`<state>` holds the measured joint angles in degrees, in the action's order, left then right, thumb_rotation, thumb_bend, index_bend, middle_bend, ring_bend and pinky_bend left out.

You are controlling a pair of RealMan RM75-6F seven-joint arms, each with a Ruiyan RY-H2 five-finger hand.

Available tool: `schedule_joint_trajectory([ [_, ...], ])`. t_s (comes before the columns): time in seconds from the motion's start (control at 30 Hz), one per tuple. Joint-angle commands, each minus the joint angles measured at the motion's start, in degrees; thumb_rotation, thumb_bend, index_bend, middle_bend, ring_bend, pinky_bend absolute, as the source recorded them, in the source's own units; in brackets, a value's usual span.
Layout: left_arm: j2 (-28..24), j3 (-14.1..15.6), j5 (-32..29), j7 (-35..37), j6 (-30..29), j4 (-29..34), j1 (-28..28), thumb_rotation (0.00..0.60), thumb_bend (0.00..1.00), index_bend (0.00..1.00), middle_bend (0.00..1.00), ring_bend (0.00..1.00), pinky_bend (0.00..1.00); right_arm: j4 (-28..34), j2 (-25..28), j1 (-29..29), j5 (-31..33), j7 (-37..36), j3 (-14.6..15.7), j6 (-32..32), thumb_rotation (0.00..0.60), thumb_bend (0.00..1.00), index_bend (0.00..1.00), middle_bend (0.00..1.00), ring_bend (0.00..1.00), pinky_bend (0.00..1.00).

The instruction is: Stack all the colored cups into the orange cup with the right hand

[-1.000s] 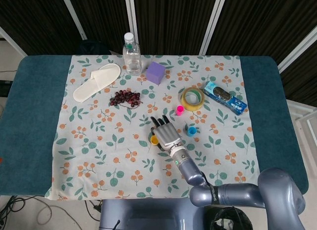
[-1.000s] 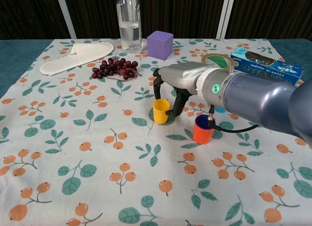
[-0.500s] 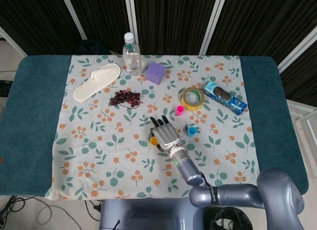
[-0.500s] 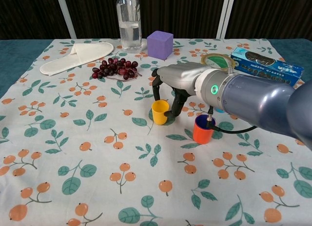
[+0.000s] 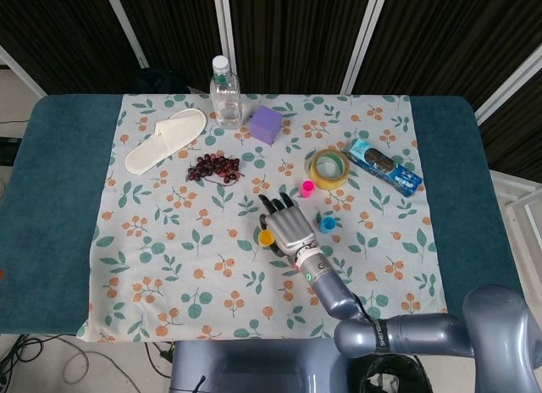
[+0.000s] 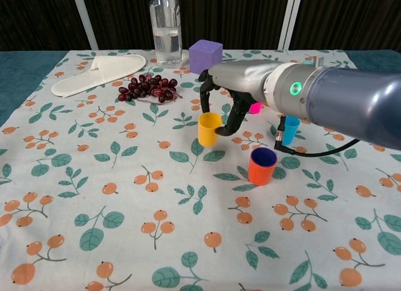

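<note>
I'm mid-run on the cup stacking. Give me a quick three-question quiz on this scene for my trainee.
1. True or false: the right hand holds the yellow cup off the cloth.
2. Which cup has another cup already inside it? A) blue cup B) orange cup C) pink cup
3. Fill in: the purple block stands next to the water ____.

Key: 1 true; 2 B, a dark cup sits in it; 3 bottle.
</note>
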<state>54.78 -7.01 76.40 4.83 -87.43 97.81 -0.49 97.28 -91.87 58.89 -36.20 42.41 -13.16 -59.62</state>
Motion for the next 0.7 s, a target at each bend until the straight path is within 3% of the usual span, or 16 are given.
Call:
schedule_joint_trajectory([
  [0.03,0.0,0.0,0.1,-0.1,-0.1,0.1,0.1,0.6,0.12,0.36,0.97,0.88,0.78,6.0,5.3,-1.7,-0.8,0.5,0.9,-2.0,0.6,0.39,0.48,0.01,0.15,0.07],
  [0.37,0.3,0.2,0.5,-0.9,-0.2,0.5,-0.1,0.6,0.12,0.36,0.97,0.88,0.78,16.6,15.6,-6.0,-5.4,-2.6,4.2,-2.6,0.6,0.39,0.48,0.01,0.15,0.07],
  [0.7,0.4,0.3,0.7,-1.9,-0.4,1.0,-0.1,0.6,0.12,0.36,0.97,0.88,0.78,18.2,18.0,-9.0,-10.9,-6.6,7.5,-1.8,0.6,0.39,0.48,0.01,0.15,0.07],
])
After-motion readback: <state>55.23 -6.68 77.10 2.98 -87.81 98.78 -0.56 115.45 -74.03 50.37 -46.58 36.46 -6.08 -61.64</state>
